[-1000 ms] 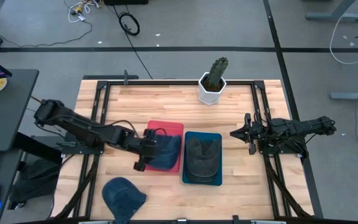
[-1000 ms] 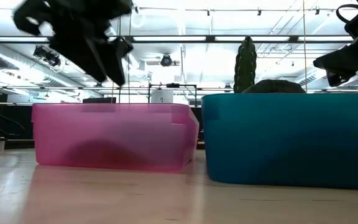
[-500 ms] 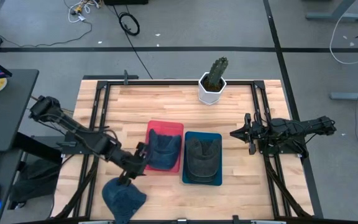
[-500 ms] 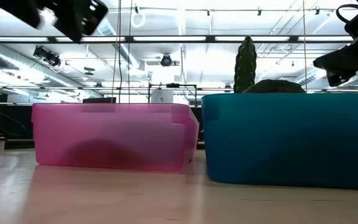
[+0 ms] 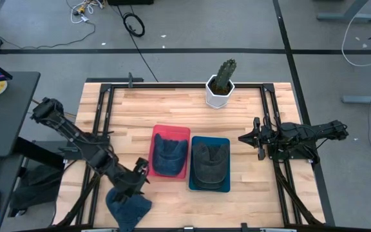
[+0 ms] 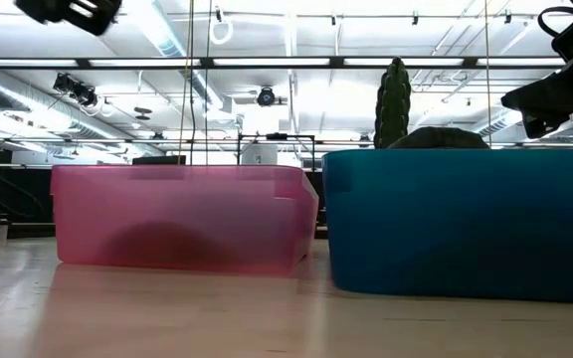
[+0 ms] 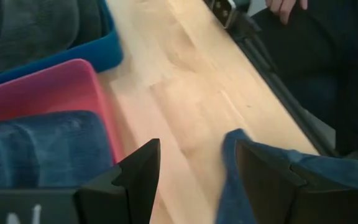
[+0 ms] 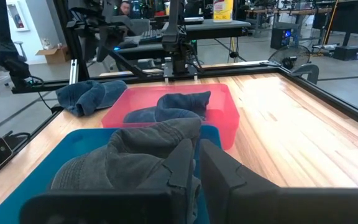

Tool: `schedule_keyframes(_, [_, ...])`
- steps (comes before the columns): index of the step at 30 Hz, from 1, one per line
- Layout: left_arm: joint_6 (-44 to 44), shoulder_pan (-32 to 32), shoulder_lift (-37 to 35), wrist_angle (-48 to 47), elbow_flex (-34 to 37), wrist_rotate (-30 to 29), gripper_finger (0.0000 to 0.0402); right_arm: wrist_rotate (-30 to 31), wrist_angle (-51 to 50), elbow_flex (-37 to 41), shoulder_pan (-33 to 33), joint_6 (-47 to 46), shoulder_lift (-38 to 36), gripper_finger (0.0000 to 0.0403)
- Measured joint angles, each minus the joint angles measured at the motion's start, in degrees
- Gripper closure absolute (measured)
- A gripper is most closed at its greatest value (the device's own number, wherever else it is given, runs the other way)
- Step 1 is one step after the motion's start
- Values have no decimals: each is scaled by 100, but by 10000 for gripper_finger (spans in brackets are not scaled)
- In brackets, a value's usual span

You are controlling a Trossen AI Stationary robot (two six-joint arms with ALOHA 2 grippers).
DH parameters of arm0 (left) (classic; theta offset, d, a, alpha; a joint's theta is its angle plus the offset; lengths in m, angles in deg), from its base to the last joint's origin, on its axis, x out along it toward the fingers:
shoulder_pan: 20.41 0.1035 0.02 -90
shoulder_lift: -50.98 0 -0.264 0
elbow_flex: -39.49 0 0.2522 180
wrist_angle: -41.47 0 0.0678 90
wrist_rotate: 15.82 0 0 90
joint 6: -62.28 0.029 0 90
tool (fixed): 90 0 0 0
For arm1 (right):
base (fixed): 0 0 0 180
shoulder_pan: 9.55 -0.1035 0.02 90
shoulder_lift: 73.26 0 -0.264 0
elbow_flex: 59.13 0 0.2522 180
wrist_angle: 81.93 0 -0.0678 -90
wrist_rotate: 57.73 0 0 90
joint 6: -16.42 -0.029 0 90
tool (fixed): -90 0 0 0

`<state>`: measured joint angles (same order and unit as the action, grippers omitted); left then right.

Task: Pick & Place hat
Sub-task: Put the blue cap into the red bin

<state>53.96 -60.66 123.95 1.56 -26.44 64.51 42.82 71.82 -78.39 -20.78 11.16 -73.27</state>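
Table top (image 5: 172, 106): light wood, plank-striped, black frame.
L bin (image 5: 161, 132): pink-red, translucent.
Hat in L bin (image 5: 170, 153): denim blue.
R bin (image 5: 222, 143): teal blue.
Hat in R bin (image 5: 210, 161): dk grey.
Loose hat (image 5: 129, 207): denim blue.
Cactus (image 5: 223, 75): dk green; pot (image 5: 218, 95): white.
Arms: black.

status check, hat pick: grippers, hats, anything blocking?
Left gripper open, over the loose blue hat at the table's front edge. Right gripper shut, parked at the right rail. Blue hat in pink bin, grey hat in teal bin. Nothing blocking.
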Motion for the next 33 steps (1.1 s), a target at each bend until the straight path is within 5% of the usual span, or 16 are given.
schedule_keyframes(14, [-613, -1231, 0, 3, 0, -668, 191, 0, -1, 0, -2, 0, 0, 367])
schedule_keyframes(19, [-1050, -1307, 2, 313, 0, -670, 191, 0, -1, 0, -1, 0, 0, 367])
schedule_keyframes(33, [-542, -1282, 18, 267, -2, -668, 191, 0, -1, 0, 1, 0, 0, 367])
